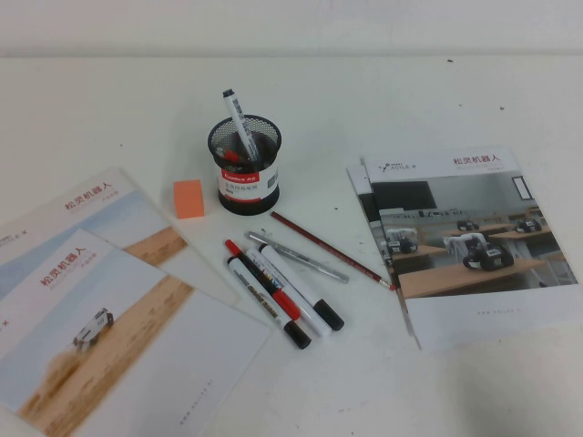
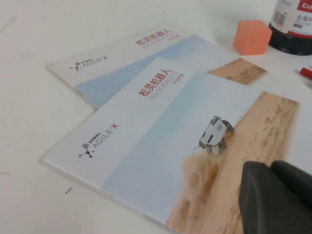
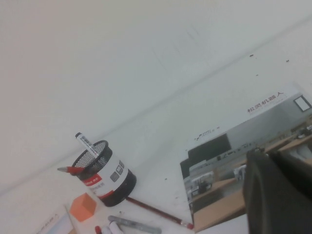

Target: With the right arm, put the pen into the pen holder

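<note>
Near the middle of the white bench (image 1: 383, 382) stands the pen holder (image 1: 244, 166), a round black mesh cup with a red-and-white label. A marker with a dark tip and printed barrel (image 1: 239, 121) leans out of it, and from my right wrist a red-tipped pencil (image 3: 71, 169) also pokes over its rim.

Just in front of the holder lies a loose group of writing things. The pen (image 1: 266, 301), white-barrelled with dark lettering and a black cap, lies flat, slanting toward my side, its cap end nearest me. A thin red pen (image 1: 264, 279) lies over it. Just beside it on my right is a plainer white marker with a black cap (image 1: 301, 289), then a grey pen (image 1: 297, 257), then a long dark-red pencil (image 1: 332, 248) reaching toward the brochure on the right (image 1: 474, 246).

An orange block (image 1: 189, 198) sits just left of the holder, and two overlapping brochures (image 1: 118, 337) lie at my left.

Neither arm shows in the high view. My right gripper (image 3: 280, 195) hangs over the right-hand brochure, well apart from the pen; it is shut on nothing. My left gripper (image 2: 275, 197) hovers over the left brochures, and it is shut on nothing too.
</note>
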